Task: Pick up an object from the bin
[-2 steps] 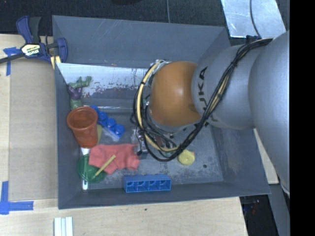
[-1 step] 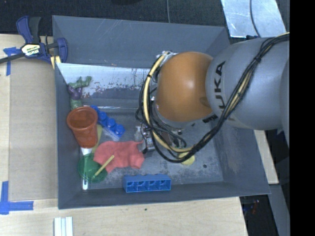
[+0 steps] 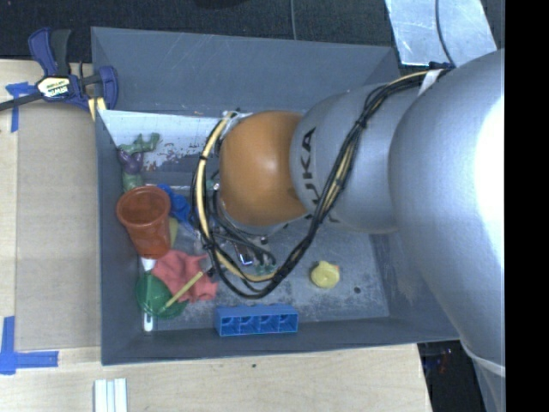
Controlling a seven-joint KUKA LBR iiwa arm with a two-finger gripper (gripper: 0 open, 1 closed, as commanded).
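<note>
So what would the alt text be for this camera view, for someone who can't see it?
A big silver robot arm with an orange wrist cover reaches from the right into a grey metal bin. Near it are an orange cup, a pink lump, a blue block and a small yellow piece.

Grey bin (image 3: 257,67), floor w/ loose bits: orange cup (image 3: 146,219) on its side at left, pink lump (image 3: 182,273) & green thing (image 3: 154,294) lower left, blue block (image 3: 257,323) btm centre, small yellow piece (image 3: 325,275) lower right of centre.
</note>
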